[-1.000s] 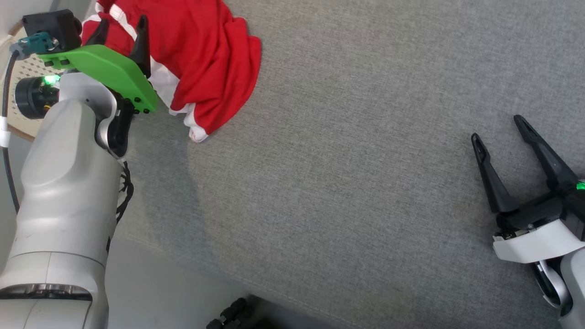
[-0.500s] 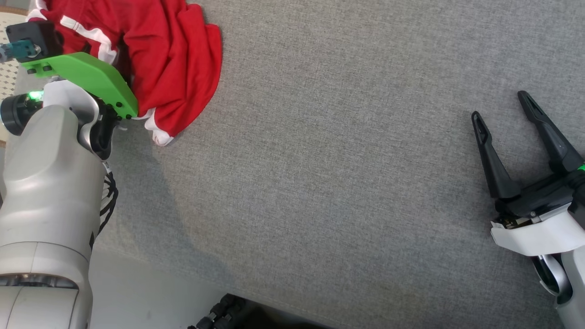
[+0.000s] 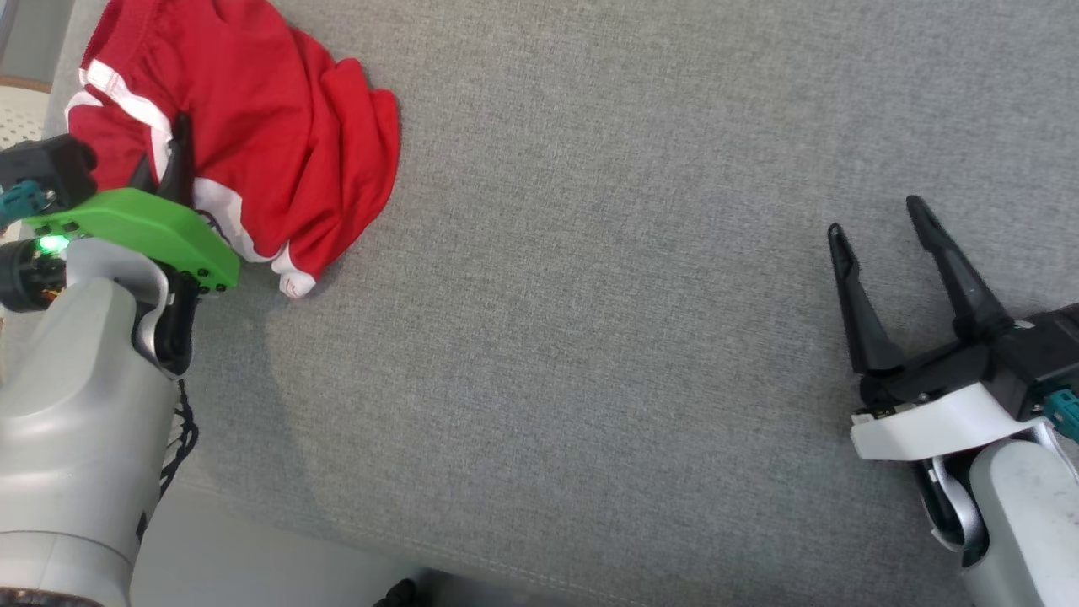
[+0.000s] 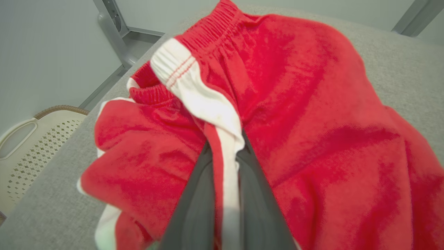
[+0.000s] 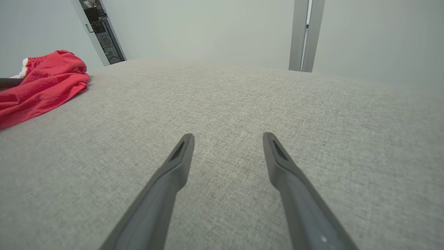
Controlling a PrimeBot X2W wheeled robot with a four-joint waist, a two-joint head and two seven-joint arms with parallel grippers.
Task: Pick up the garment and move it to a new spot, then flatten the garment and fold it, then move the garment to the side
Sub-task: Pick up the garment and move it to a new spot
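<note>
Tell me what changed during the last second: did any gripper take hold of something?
The left gripper closed on the white stripe of the red garment; a second ago its fingers stood open over it. The right gripper stayed open above the grey surface, empty. The garment still lies crumpled there.

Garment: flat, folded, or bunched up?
Bunched up. The red garment lies in a crumpled heap on the grey surface, and the left gripper is shut on a white-striped fold of it.
</note>
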